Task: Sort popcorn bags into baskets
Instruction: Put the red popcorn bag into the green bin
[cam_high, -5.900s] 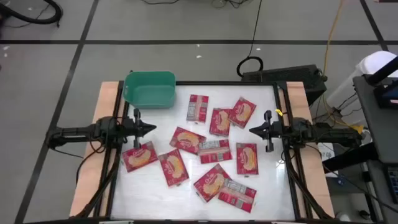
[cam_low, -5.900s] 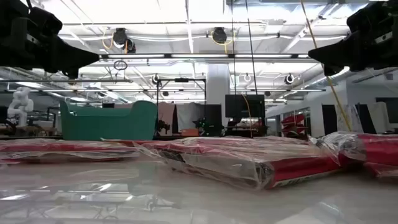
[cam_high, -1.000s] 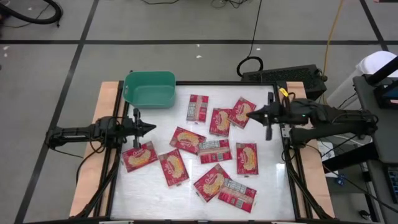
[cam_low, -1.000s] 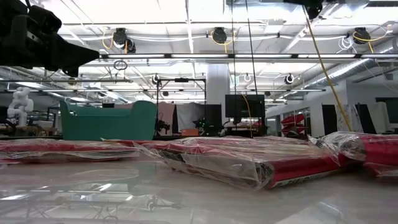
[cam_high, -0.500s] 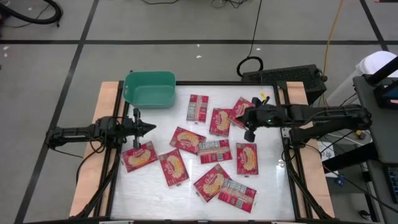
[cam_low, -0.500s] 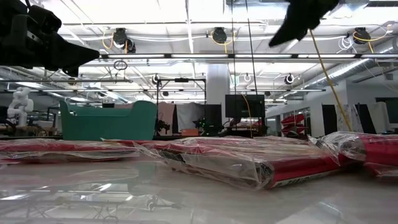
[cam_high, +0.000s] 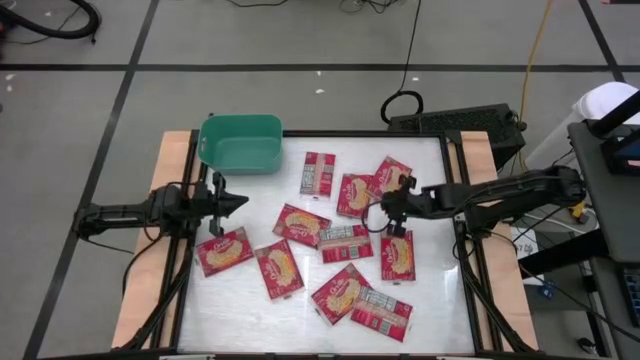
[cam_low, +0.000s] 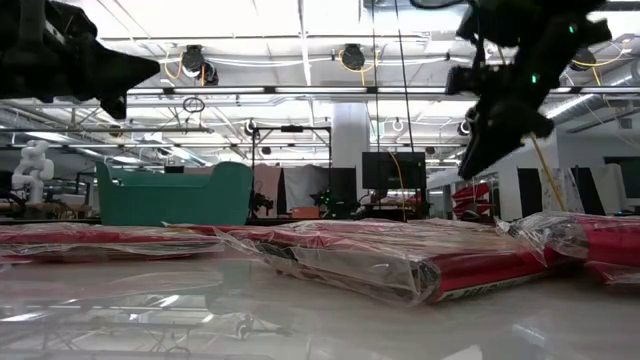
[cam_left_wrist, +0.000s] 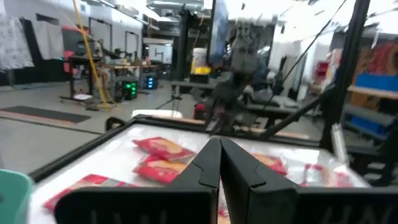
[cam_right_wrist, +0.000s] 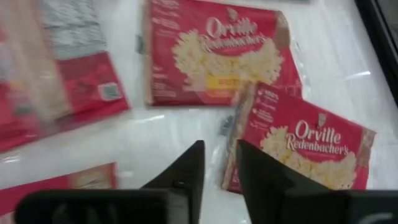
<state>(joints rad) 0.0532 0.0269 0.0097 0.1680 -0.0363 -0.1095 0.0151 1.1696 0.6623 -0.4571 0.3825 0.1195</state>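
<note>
Right gripper (cam_high: 384, 212): fingers slightly parted, empty, hovering over the popcorn bags (cam_high: 356, 194) right of the green basket (cam_high: 241, 143). Left gripper (cam_high: 238, 201): closed, rising below the basket. Step: reaching. Next, you lower onto one bag's edge.

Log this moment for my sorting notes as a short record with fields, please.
bin: teal-green bin at the table's far left corner, no packet visible inside
packets: ten red popcorn bags counted loose on the table
right gripper: over the middle packets, fingers slightly parted, holding nothing
left gripper: shut at the left edge, rising
</note>
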